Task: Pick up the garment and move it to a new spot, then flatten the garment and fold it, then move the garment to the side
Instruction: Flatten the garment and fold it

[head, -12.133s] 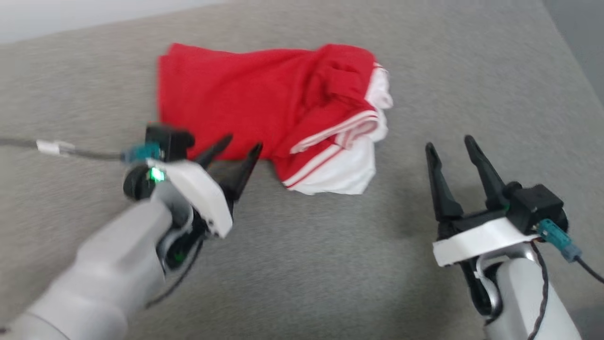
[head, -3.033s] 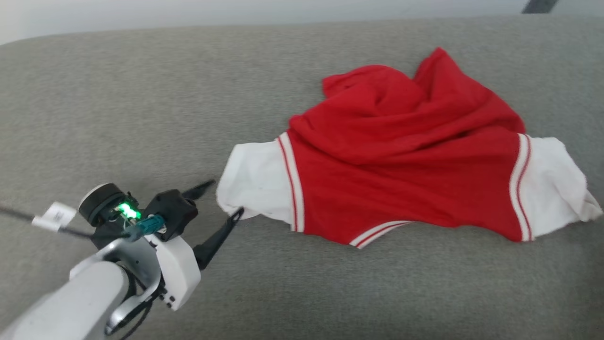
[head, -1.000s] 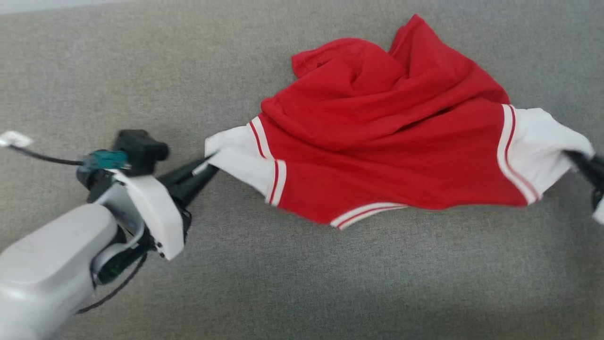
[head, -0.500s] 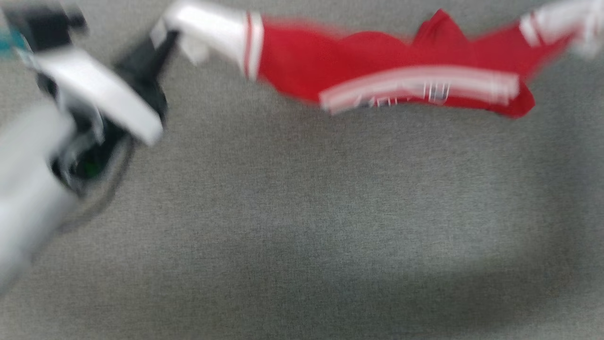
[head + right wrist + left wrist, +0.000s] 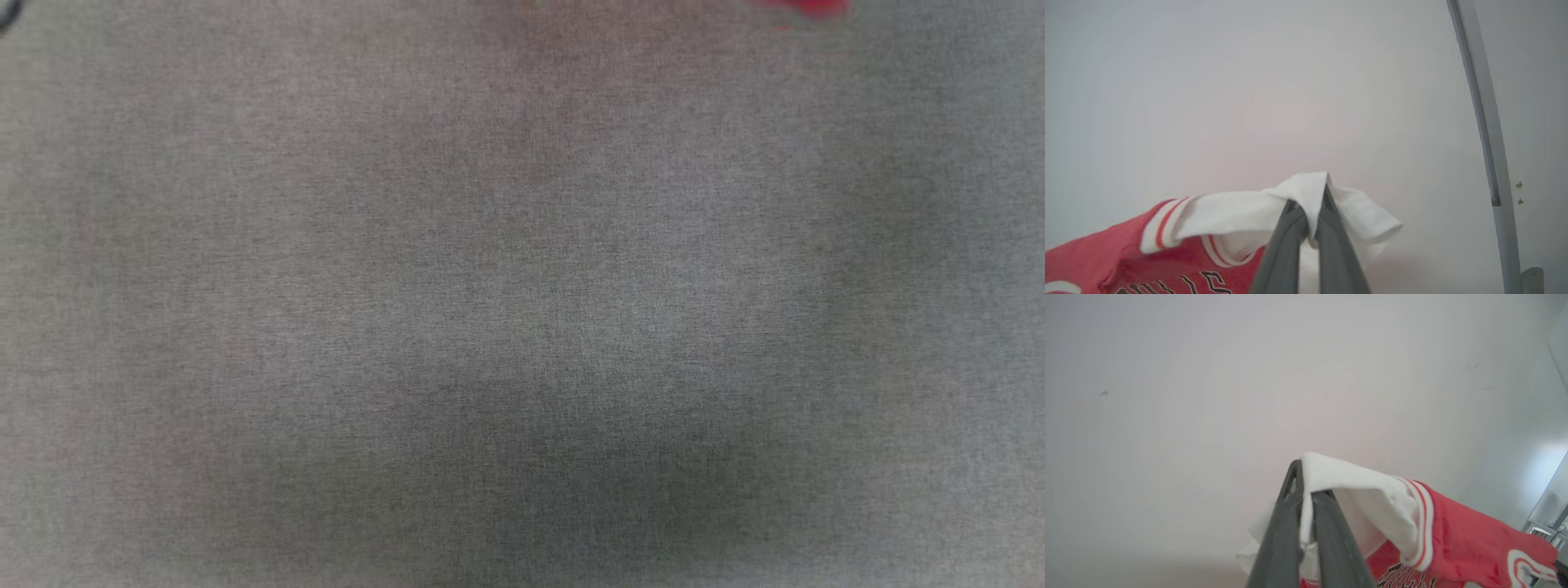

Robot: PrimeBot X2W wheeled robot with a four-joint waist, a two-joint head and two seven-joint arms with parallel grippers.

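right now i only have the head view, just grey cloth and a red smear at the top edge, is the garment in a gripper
Observer: Yes. The left gripper is shut on one white end of the garment.
Operator: and the right one
Observer: The right gripper is shut on the other white end, which folds over its fingertips.
Operator: any print showing
Observer: Yes, lettering outlined in black shows on the red part, cut off by the bottom edge of both wrist views.
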